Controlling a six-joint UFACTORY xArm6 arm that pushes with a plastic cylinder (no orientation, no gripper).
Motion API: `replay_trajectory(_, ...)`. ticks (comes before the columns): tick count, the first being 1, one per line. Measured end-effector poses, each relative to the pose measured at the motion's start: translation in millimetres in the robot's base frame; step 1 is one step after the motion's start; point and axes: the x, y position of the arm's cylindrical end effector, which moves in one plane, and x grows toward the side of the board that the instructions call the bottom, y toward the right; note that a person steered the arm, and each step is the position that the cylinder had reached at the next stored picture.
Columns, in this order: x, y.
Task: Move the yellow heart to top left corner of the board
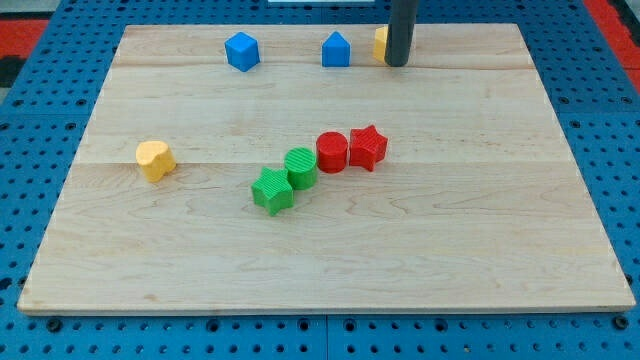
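Observation:
The yellow heart point(154, 159) lies on the wooden board point(480, 250) at the view's left, about mid-height. My tip point(397, 63) rests near the view's top, right of centre, far from the heart. A second yellow block point(381, 43) sits just left of the rod, mostly hidden behind it; its shape cannot be made out.
A blue hexagon-like block point(241, 50) and a blue house-shaped block point(336, 49) sit along the view's top. In the middle a green star point(272, 190), green cylinder point(300, 167), red cylinder point(332, 151) and red star point(367, 147) form a diagonal row.

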Motion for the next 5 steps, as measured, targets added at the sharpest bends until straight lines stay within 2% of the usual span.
replay_trajectory(2,111,-22)
replay_trajectory(3,179,14)
replay_trajectory(4,253,-54)
replay_trajectory(5,254,-159)
